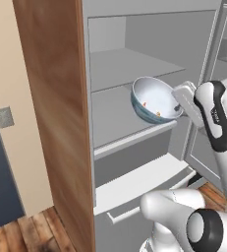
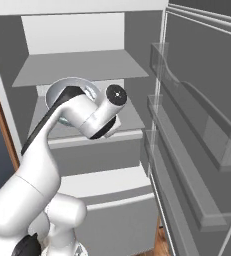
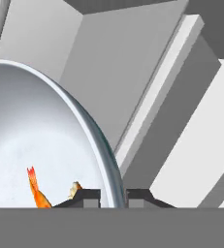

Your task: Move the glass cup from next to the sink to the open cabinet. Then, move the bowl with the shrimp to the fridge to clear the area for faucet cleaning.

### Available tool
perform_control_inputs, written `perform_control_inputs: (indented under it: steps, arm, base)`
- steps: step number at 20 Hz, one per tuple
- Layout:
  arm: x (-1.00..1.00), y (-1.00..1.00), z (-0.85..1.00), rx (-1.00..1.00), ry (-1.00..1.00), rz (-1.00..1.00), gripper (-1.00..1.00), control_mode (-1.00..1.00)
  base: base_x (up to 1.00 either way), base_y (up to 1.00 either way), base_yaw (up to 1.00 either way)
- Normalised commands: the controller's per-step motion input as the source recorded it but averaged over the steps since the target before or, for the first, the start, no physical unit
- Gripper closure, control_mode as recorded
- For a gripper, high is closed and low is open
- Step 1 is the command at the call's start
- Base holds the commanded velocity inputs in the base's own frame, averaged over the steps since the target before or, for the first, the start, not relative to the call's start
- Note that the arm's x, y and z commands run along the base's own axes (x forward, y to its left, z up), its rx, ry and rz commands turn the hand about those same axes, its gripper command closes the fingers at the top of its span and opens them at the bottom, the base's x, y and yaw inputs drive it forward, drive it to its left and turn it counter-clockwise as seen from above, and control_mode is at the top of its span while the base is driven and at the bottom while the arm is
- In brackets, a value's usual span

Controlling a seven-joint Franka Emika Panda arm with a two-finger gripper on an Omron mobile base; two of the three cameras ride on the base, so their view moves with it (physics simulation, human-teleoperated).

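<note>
Holding 1 bowl (image 1: 153, 100) by its rim, gripper (image 3: 113, 196) has jaws set narrow, one finger (image 3: 87, 197) inside the rim, the other outside. Bowl is tilted on edge w/ its opening facing out of the fridge (image 2: 82, 65), positioned over the front of a middle shelf (image 1: 116, 118). Bowl contents: orange shrimp (image 3: 37, 191) against the lower inside wall; 2 orange bits countable in left base view, exact qty cannot be confirmed. Fridge door racks (image 2: 197, 125): 3 visible.

Both base views face the fridge (image 1: 134, 98) interior; hand view close.
</note>
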Motion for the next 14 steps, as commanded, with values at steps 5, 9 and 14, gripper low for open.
perform_control_inputs:
  steps: [5,9,14]
  arm:
    - [0.07,0.05,-0.17,-0.01,0.20,-0.28,1.00,-1.00]
    - [0.00,0.00,-0.25,-0.01,0.20,0.00,1.00,-1.00]
    - [0.17,0.01,-0.17,0.00,0.13,0.00,1.00,-1.00]
  base:
    - [0.00,0.00,0.00]
    - [0.00,0.00,0.00]
    - [0.00,0.00,0.00]
